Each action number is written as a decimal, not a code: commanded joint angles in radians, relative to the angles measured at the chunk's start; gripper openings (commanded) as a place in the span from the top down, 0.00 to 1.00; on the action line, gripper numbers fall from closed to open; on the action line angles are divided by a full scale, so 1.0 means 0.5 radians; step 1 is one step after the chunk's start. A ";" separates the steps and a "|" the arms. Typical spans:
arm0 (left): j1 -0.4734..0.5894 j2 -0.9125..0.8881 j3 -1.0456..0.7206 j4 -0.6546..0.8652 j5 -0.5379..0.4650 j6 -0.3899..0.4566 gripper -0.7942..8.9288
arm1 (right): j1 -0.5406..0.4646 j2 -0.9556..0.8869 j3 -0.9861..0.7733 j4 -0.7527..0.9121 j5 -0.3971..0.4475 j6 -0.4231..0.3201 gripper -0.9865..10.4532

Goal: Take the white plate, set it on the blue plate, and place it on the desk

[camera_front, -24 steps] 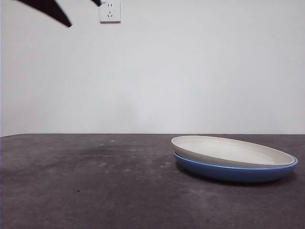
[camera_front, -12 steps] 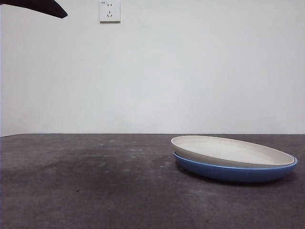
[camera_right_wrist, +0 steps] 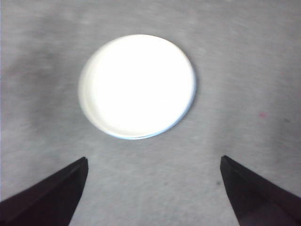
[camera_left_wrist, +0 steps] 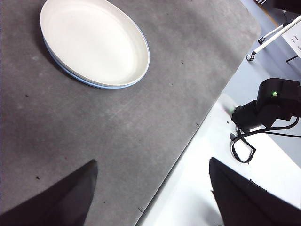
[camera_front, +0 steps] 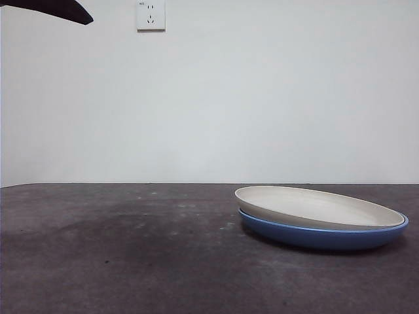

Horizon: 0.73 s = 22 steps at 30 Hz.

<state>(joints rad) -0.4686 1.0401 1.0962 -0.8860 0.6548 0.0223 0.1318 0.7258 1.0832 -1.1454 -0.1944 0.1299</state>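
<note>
The white plate (camera_front: 321, 206) lies nested in the blue plate (camera_front: 324, 237) on the desk (camera_front: 131, 261), right of centre in the front view. My left gripper (camera_left_wrist: 151, 162) hangs high and off to one side, open, with the white plate (camera_left_wrist: 94, 42) far from its jaws and only a thin blue plate rim (camera_left_wrist: 80, 81) showing. From well above the stack, my right gripper (camera_right_wrist: 153, 158) looks down, open and holding nothing, on the white plate (camera_right_wrist: 138, 84). One black arm tip (camera_front: 59, 10) shows at the front view's top left corner.
A wall socket (camera_front: 151, 15) sits high on the white wall. The left wrist view shows the desk's edge (camera_left_wrist: 202, 122), beyond it a black device with a green light (camera_left_wrist: 273, 101) and a white stand leg (camera_left_wrist: 273, 35).
The black arm tip at the top left has pulled up and back toward the corner, and a second small tip has left the view. The plates have not moved.
</note>
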 commanded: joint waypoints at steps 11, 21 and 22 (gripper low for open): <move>-0.008 0.011 0.014 0.021 0.011 0.038 0.53 | -0.047 0.568 -0.575 0.852 -0.143 0.130 0.52; -0.008 0.011 0.014 0.022 0.011 0.039 0.53 | -0.203 1.095 -0.581 1.238 -0.304 0.130 0.57; -0.008 0.011 0.014 0.022 0.011 0.040 0.53 | -0.222 1.150 -0.581 1.273 -0.317 0.130 0.57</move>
<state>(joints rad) -0.4686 1.0401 1.0962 -0.8860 0.6552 0.0288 0.0257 1.2720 0.7868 -0.5220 -0.3462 0.1879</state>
